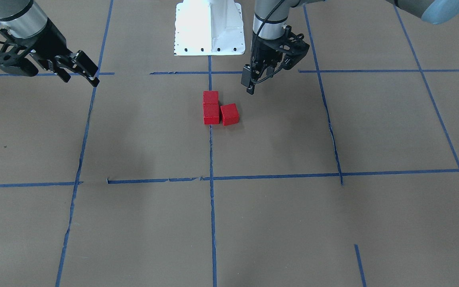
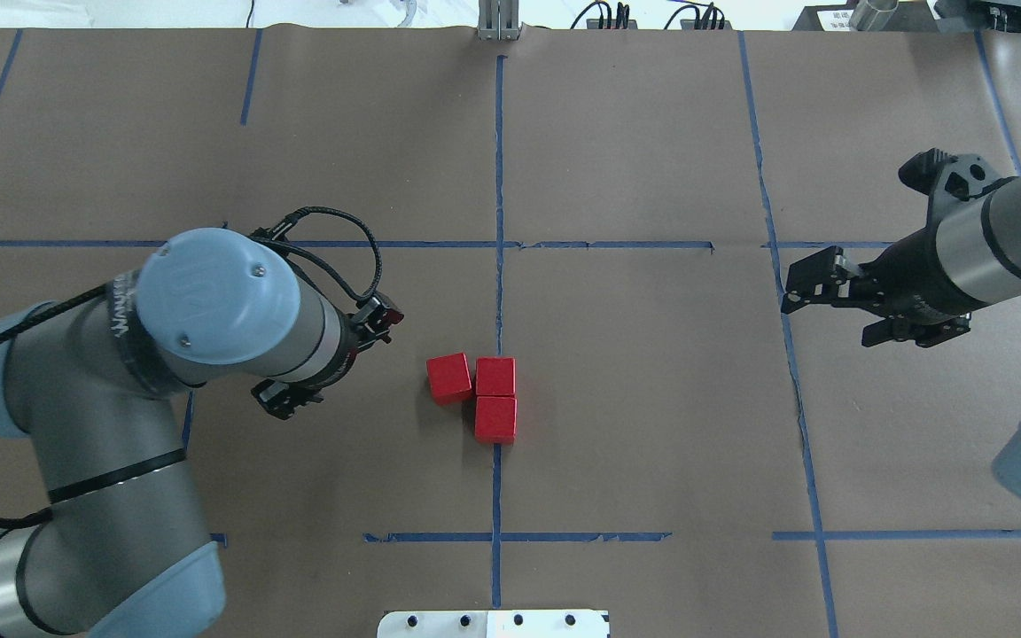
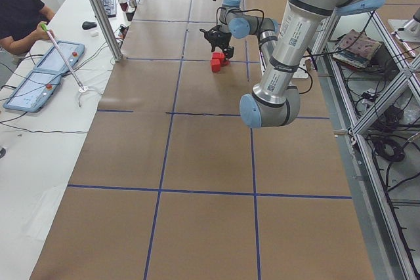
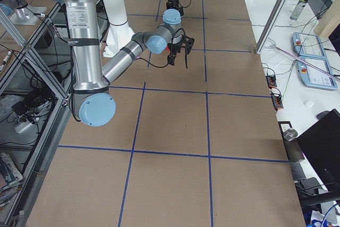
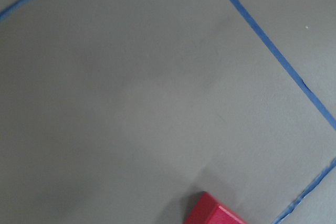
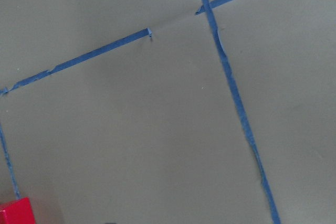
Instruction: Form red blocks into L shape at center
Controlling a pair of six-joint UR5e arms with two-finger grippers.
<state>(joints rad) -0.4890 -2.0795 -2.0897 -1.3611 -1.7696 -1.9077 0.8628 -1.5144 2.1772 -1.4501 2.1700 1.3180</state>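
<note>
Three red blocks lie together at the table's centre, on the blue centre line. In the overhead view two of them (image 2: 495, 376) (image 2: 495, 418) form a column, and the third (image 2: 449, 377) lies slightly askew against the far one's left side. They also show in the front view (image 1: 211, 113). My left gripper (image 1: 248, 83) hangs open and empty just left of the blocks in the overhead view (image 2: 331, 359), not touching them. My right gripper (image 2: 830, 308) is open and empty far to the right (image 1: 80, 79). A block corner shows in the left wrist view (image 5: 215, 214) and in the right wrist view (image 6: 16, 212).
The table is covered in brown paper with a grid of blue tape lines (image 2: 498, 221). The white robot base (image 1: 209, 28) stands behind the blocks. My left arm's elbow (image 2: 209, 301) hangs over the table's left half. An operator sits beside the table in the left side view (image 3: 20, 18).
</note>
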